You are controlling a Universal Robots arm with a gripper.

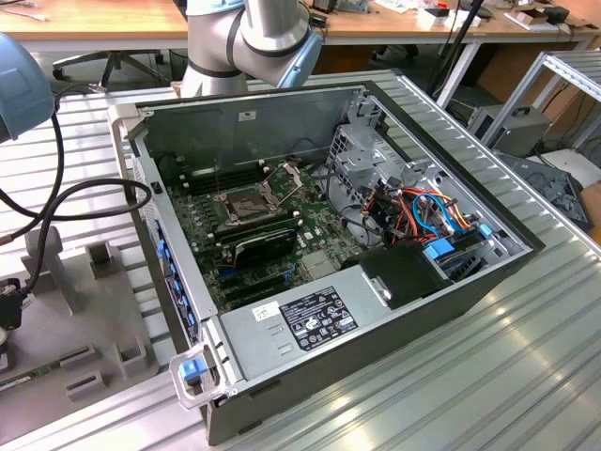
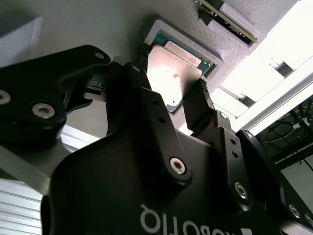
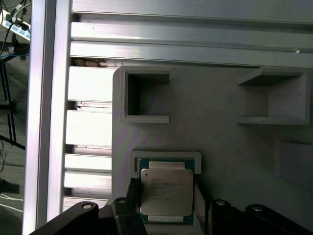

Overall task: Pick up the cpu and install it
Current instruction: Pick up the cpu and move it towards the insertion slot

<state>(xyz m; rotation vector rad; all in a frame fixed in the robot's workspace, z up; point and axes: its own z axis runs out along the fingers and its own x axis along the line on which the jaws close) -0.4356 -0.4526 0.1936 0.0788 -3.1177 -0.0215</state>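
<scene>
cpu (image 3: 166,193) (image 2: 173,73): small flat square chip. The lid is dull silver-beige with faint print, and a green substrate edge shows around it. It lies flat, lid up, in a raised-rim nest (image 3: 166,155) on the grey fixture plate (image 3: 220,142) (image 1: 47,348), and has not been lifted.

gripper (image 3: 166,182) (image 2: 172,68): directly over the chip. Its black fingers (image 3: 133,196) (image 2: 200,98) sit against two opposite edges with no gap showing in either wrist view, so it reads as clamped on the cpu.

Plate: matte grey with moulded open-sided pockets (image 3: 146,95). The second wrist view shows a memory stick (image 2: 225,19) standing in a slot past the nest.

Surface: ribbed aluminium table (image 1: 423,395) (image 3: 171,34), with the plate lying on its slats.

Exterior view:
- An open computer case (image 1: 310,113) lies on its side in the middle of the table, with the plate at the exterior view's left of it.
- Inside are a green motherboard (image 1: 324,230) and a cpu socket (image 1: 246,200) with its metal frame swung up.
- A labelled grey box (image 1: 310,319) sits at the near end of the case, and orange and blue cables (image 1: 423,211) are bundled at the exterior view's right.
- The robot arm (image 1: 254,38) rises behind the case, and a black cable (image 1: 84,193) loops along the case's side at the exterior view's left.

Room: wooden benches (image 1: 94,19) stand at the back.
</scene>
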